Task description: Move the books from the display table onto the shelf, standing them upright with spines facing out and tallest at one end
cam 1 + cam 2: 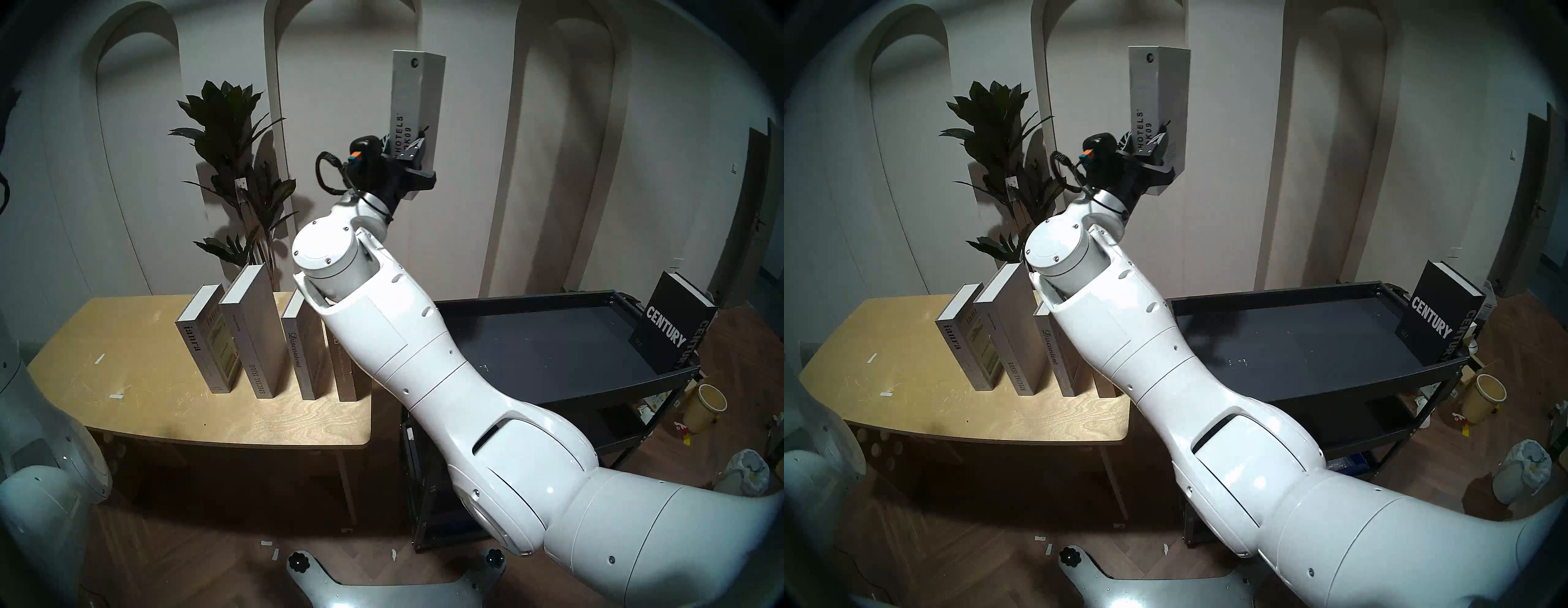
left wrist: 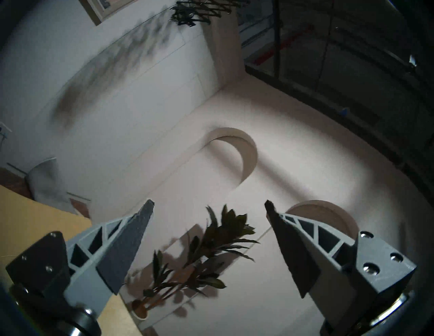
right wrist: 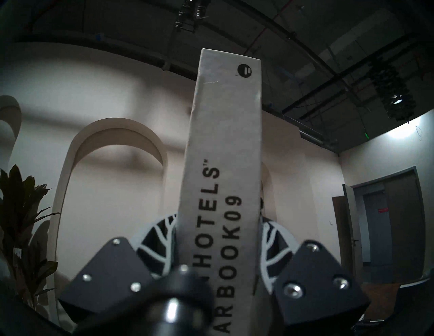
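My right gripper [image 1: 409, 142] is shut on the white "HOTELS YEARBOOK09" book [image 1: 413, 89] and holds it upright high in the air, above the gap between table and shelf. In the right wrist view the spine [image 3: 223, 145] fills the middle between my fingers. The black "CENTURY" book [image 1: 670, 327] stands at the right end of the shelf's top tray [image 1: 551, 339]. Several books stand upright on the plywood display table [image 1: 127, 382], among them "SPECIAL ISSUE" [image 1: 254, 335] and "Discontent" [image 1: 303, 348]. My right arm partly hides the rightmost one. My left gripper [image 2: 209, 203] is open and empty.
A tall potted plant [image 1: 229, 127] stands behind the table against the arched white wall. A yellow bucket [image 1: 706, 407] and a bagged bin [image 1: 746, 471] sit on the floor right of the shelf. My right arm crosses over the table's right corner.
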